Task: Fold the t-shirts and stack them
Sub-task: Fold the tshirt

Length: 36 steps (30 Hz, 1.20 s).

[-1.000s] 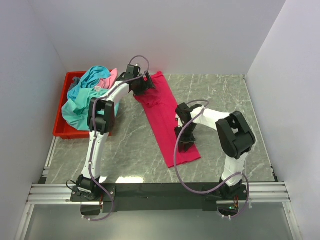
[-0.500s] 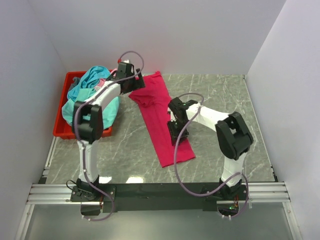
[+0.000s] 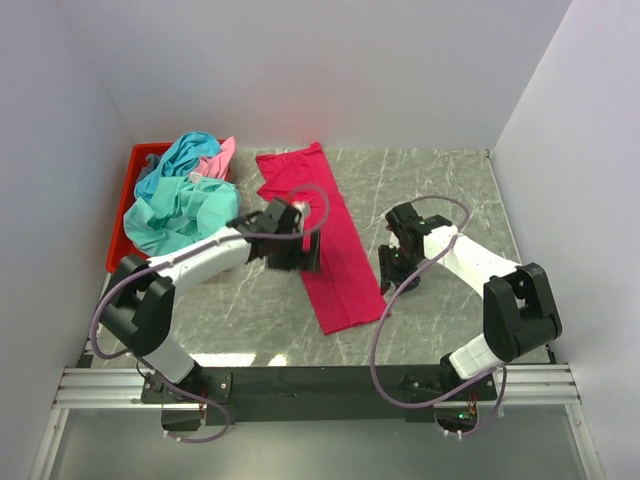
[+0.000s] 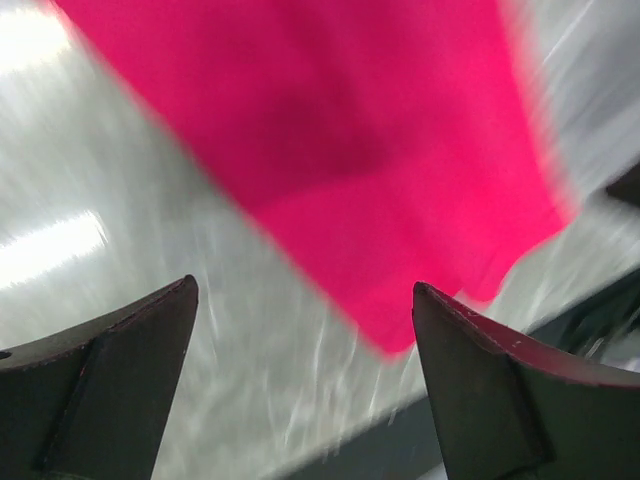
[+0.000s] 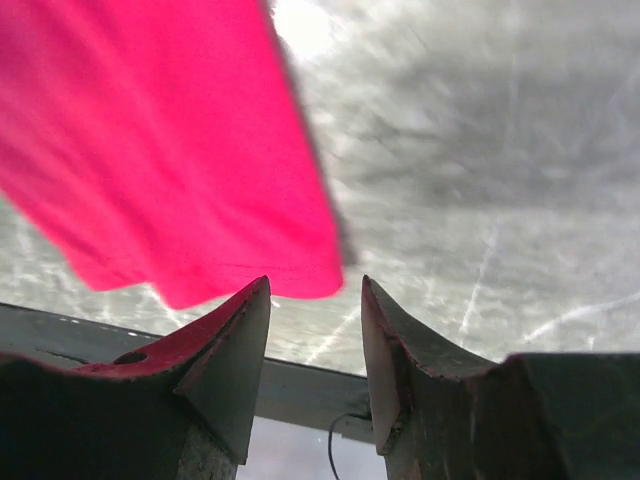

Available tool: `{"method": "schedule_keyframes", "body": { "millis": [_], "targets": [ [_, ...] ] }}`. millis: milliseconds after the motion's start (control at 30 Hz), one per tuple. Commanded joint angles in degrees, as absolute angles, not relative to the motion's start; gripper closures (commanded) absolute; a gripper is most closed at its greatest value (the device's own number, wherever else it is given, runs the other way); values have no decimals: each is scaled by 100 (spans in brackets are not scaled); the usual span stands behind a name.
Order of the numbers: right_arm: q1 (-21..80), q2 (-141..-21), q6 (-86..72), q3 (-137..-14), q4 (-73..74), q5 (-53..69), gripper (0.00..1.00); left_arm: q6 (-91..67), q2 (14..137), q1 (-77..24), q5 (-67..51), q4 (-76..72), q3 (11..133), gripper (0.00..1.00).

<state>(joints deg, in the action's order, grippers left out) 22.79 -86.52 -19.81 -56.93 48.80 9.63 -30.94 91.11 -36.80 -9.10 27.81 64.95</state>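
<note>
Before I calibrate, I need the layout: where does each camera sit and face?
Top external: above and behind the arms, looking down on the table, red shirt and bin; both arms show.
Left wrist: on the left arm, facing down past the open left gripper at the shirt.
Right wrist: on the right arm, facing down past the right gripper at the shirt's edge.
Shared: all see the red shirt.

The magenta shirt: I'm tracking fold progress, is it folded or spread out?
Partly folded: the magenta shirt lies flat on the table as one long narrow strip.
</note>
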Motion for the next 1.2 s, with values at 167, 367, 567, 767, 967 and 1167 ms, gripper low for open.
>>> {"method": "schedule_keyframes", "body": {
  "millis": [167,367,567,767,967,1167],
  "targets": [
    [2065,-8402,-2233,-4993,4421,1134,50,-3480,8719,-4254,-1468,2857,5968,6],
    [2057,-8534,-2180,-4711,4078,1265,50,-3621,8649,-4412,-1345,2997,5898,5],
    [2057,-8648,-2145,-4509,3841,1494,50,-3735,8482,-4447,-1257,3085,5766,5],
    [2074,-8719,-2153,-4210,3700,1582,52,-3867,8297,-4500,-1292,2989,5520,5],
    [2241,-8912,-2083,-4262,3638,1836,78,-3972,8209,-4526,-1468,2804,5177,5],
    [2592,-9079,-2065,-4579,3770,2144,100,-4060,8104,-4561,-1801,2584,4817,5]
  ]
}}
